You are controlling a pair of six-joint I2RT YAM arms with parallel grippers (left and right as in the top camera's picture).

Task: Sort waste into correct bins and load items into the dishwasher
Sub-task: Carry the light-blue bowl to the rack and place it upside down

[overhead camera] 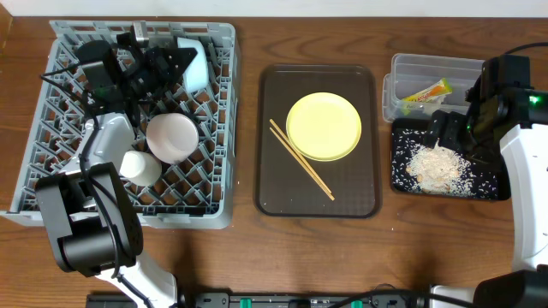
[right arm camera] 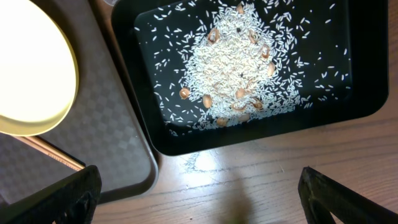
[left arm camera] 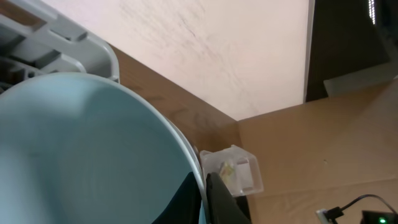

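Left fingers [left arm camera: 219,200] pinched shut on the rim of the light blue bowl [overhead camera: 193,67], at 1 o'clock in the grey dish rack [overhead camera: 229,120]. Right fingers [right arm camera: 62,200] spread fully and empty over the black tray [right arm camera: 261,135] of rice scraps [right arm camera: 233,74].

Risk: rim-only pinch, so the bowl may slip or tip on release. Stray grains [right arm camera: 199,163] at the tray's 6 o'clock could be dragged across the desk [right arm camera: 267,186].

Count: bowls 2, white cup [overhead camera: 141,168] 1, yellow plate [overhead camera: 324,127] 1, chopsticks [overhead camera: 301,160] 2, wrapper [overhead camera: 425,91] 1.

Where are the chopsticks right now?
In the middle of the overhead view, the chopsticks lie slanted on the brown tray, just to the left of and below the yellow plate.
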